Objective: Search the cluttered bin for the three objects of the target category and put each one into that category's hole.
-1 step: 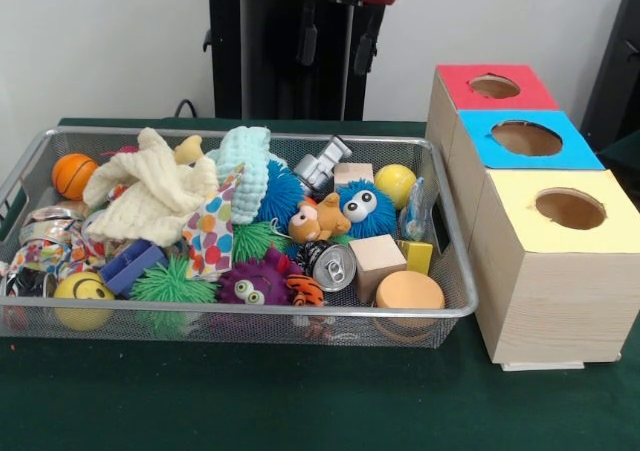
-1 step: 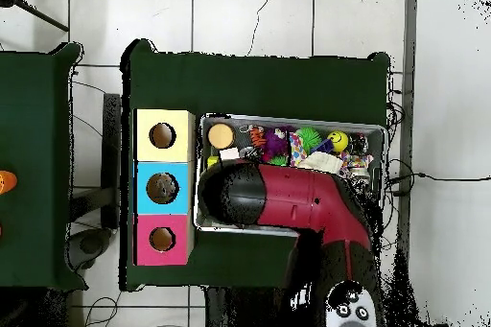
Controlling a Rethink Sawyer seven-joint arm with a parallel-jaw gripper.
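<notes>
A silver wire-mesh bin (image 1: 60, 316), heaped with toys, fills the left of the front view. At right stands a row of wooden boxes with red (image 1: 496, 87), blue (image 1: 527, 138) and yellow holes (image 1: 570, 209), awaiting sorting. The red-and-black arm (image 2: 288, 198) covers the bin overhead, hiding its gripper, but the front view shows it open and empty.

From above, the red and black arm (image 2: 288, 198) covers most of the mesh bin (image 2: 376, 131); whatever lies under it is hidden. The gripper cannot be seen beneath it. From the front, the arm is cut off at the top edge.
</notes>
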